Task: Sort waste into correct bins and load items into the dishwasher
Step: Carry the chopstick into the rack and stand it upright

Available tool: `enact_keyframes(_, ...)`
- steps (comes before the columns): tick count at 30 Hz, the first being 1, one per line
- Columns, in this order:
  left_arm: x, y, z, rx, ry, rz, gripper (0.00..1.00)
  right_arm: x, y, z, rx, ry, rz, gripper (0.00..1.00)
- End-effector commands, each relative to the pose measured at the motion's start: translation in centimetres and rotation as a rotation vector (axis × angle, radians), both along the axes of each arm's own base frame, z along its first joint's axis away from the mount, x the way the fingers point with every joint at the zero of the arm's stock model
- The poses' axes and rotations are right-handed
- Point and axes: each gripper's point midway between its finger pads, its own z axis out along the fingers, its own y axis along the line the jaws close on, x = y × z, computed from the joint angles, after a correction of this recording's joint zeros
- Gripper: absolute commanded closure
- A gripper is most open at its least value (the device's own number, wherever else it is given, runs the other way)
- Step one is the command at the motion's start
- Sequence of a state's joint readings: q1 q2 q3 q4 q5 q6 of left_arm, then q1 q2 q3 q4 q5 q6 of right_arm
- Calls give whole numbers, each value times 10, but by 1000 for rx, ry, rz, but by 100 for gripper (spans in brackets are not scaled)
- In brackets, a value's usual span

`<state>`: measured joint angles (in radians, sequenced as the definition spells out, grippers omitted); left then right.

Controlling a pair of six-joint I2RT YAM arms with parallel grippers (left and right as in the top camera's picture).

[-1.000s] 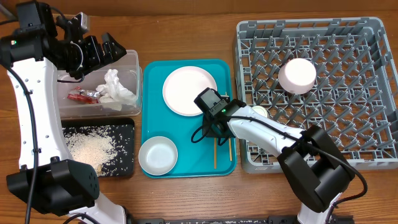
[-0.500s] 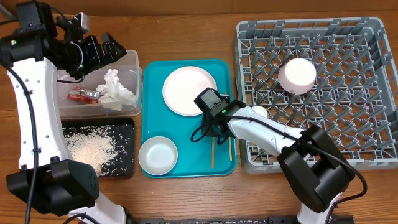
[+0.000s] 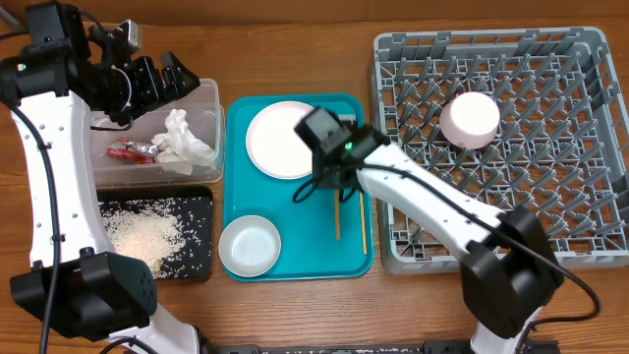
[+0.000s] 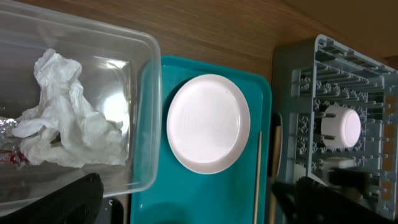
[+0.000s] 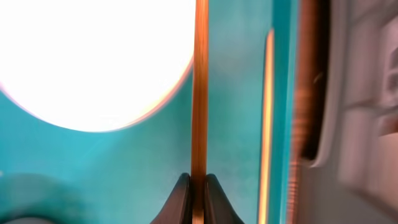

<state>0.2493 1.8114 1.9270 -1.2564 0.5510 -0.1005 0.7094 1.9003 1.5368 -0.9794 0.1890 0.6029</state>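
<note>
My right gripper [image 3: 336, 187] is shut on one wooden chopstick [image 3: 337, 218] over the teal tray [image 3: 295, 258]; the right wrist view shows the stick [image 5: 200, 93] pinched between both fingertips. A second chopstick [image 3: 362, 228] lies along the tray's right edge. The pale plate [image 3: 275, 141] and a white bowl [image 3: 249, 245] rest on the tray. Another white bowl [image 3: 470, 119] sits upside down in the grey dish rack [image 3: 550, 187]. My left gripper [image 3: 165, 79] hangs open and empty above the clear tub [image 3: 208, 98], which holds the white tissue [image 3: 184, 138] and red wrapper [image 3: 132, 149].
The black tray [image 3: 201, 197] below the tub holds rice grains [image 3: 142, 233]. The rack's near wall [image 3: 432, 258] stands right beside the teal tray's edge. In the left wrist view the tub's rim [image 4: 151, 112] borders the tray and plate [image 4: 208, 123].
My right gripper has shut on the chopstick and moved up and slightly forward with it. The plate has shifted slightly left. The left arm has not moved.
</note>
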Motion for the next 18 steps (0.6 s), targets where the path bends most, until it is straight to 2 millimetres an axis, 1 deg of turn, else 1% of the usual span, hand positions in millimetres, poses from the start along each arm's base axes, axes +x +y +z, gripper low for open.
enact_keyframes(1,2,-2,8,-3,-29,-15,0,18,-9,67,-36,-152,12,96)
enact_keyframes(2,2,-2,8,-3,-29,-15,0,20,-18,77,-83,-171,2,96)
enact_keyframes(4,2,-2,8,-3,-29,-15,0,21,-33,88,-156,-197,-19,96)
enact_keyframes(6,2,-2,8,-3,-29,-15,0,24,-55,100,-267,-237,-50,96)
enact_keyframes(9,2,-2,8,-3,-29,-15,0,24,-81,111,-406,-272,-76,96)
enact_keyframes(12,2,-2,8,-3,-29,-15,0,22,-98,110,-472,-228,-43,96)
enact_keyframes(14,2,-2,8,-3,-29,-15,0,23,-112,109,-490,-206,-64,96)
enact_keyframes(16,2,-2,8,-3,-29,-15,0,28,-130,108,-491,-181,-109,96)
enact_keyframes(18,2,-2,8,-3,-29,-15,0,33,-142,105,-470,-155,-135,96)
